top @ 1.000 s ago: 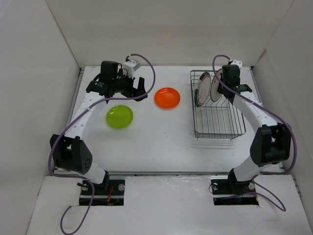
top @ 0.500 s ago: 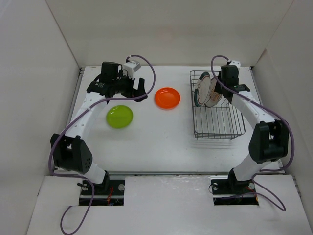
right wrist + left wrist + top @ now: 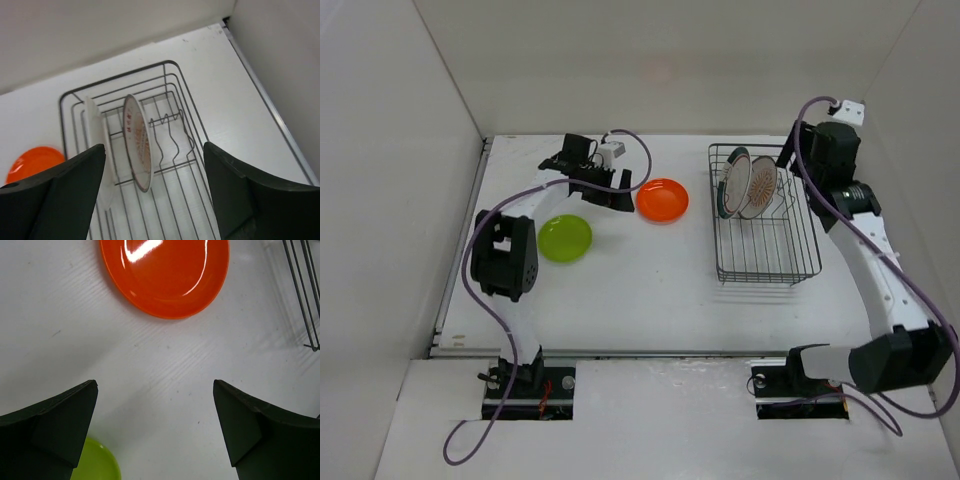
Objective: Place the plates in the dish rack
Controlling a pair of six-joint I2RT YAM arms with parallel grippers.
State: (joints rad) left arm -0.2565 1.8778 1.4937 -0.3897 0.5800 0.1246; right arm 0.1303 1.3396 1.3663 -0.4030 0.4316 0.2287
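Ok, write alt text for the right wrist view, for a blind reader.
Two plates stand on edge side by side in a black wire dish rack, framed by the fingers of the open right gripper: a white plate and an orange-brown patterned plate. An orange plate lies on the table at far left.

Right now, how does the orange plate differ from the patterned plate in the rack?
Colour: the orange plate is plain orange; the patterned plate is white with an orange-brown centre.
Pose: the orange plate lies flat; the patterned plate stands on edge.
Place: the orange plate sits on the table, not yet loaded; the patterned plate is already in the dish rack.
Both are small and round.
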